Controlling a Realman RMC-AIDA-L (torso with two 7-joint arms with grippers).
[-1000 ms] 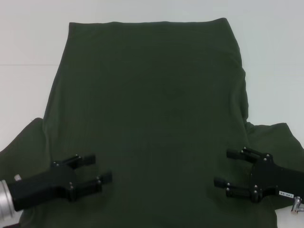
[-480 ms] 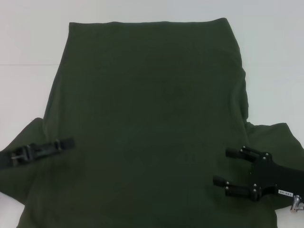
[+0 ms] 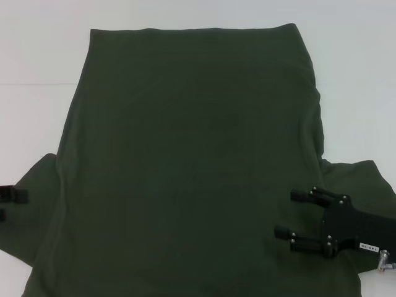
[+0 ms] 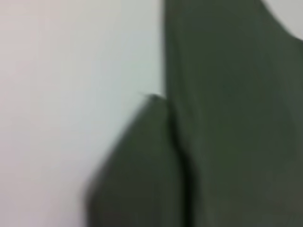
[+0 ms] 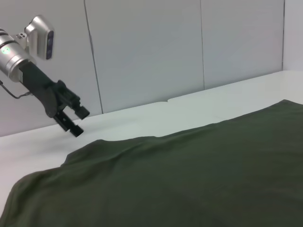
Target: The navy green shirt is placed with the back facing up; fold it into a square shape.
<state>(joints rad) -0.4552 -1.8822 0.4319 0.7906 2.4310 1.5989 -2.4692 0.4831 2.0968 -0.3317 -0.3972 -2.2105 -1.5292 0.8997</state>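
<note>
The navy green shirt lies spread flat on the white table, plain side up, with a sleeve sticking out on each side near me. My right gripper hovers open over the shirt's near right part, beside the right sleeve, with nothing between its fingers. Only the fingertips of my left gripper show, at the view's left edge over the left sleeve. The right wrist view shows the left gripper open and lifted above the table, beyond the shirt. The left wrist view looks down on the left sleeve.
The white table shows bare around the shirt at the far side and on both flanks. A grey panelled wall stands behind the table in the right wrist view.
My left gripper has pulled back leftward off the shirt's body to the edge of the view. The right gripper has barely moved. The shirt lies as before.
</note>
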